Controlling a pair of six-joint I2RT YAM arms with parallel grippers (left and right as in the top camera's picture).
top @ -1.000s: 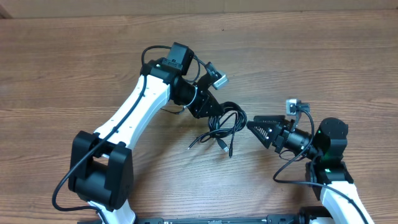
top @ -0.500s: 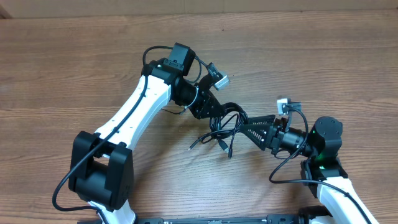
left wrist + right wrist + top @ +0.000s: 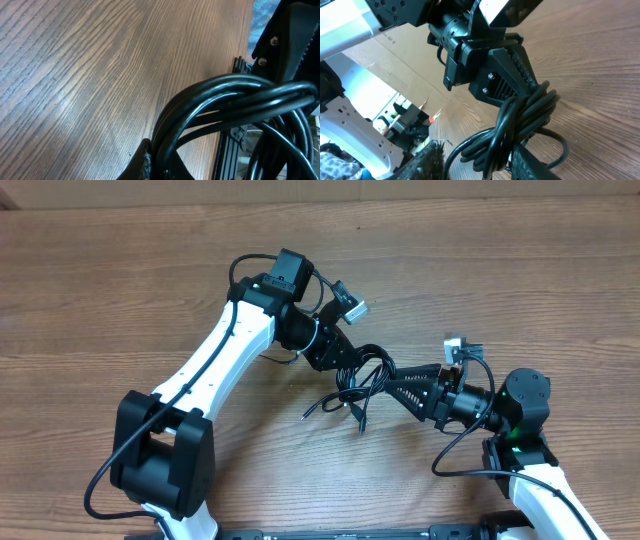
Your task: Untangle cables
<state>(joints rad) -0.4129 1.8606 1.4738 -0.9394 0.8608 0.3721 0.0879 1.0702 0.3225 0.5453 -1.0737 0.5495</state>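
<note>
Left pincer (image 3: 343, 360) is clamped on the cables (image 3: 362, 388); right pincer (image 3: 398, 388), just beside it, stands apart astride them. You should take one strand only, then draw slowly away from the left pincer.

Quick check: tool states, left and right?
Left tool: closed, holding the cables.
Right tool: open, straddling the cables.
</note>
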